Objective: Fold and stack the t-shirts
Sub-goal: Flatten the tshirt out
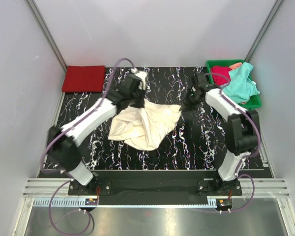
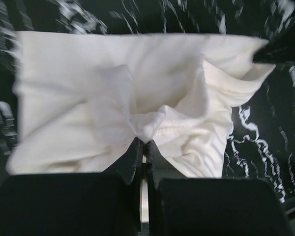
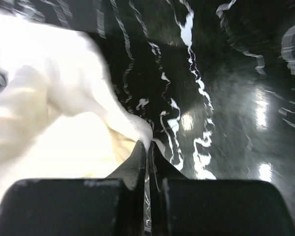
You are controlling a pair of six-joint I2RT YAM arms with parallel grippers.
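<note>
Red cloth t-shirt point(image 1: 83, 78) folded, far-left corner of tabletop point(image 1: 187, 147). Large cream-white cloth t-shirt point(image 1: 145, 123) crumpled mid-tabletop; left hand point(image 2: 141, 142), right hand point(image 3: 148, 145) both clenched on it. Teal cloth t-shirt point(image 1: 241, 81), crimson cloth t-shirt point(image 1: 220, 74) pending in green plastic tray point(image 1: 219, 62).

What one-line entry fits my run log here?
left jaws: shut on cream t-shirt | right jaws: shut on it | red t-shirt: folded aside
</note>
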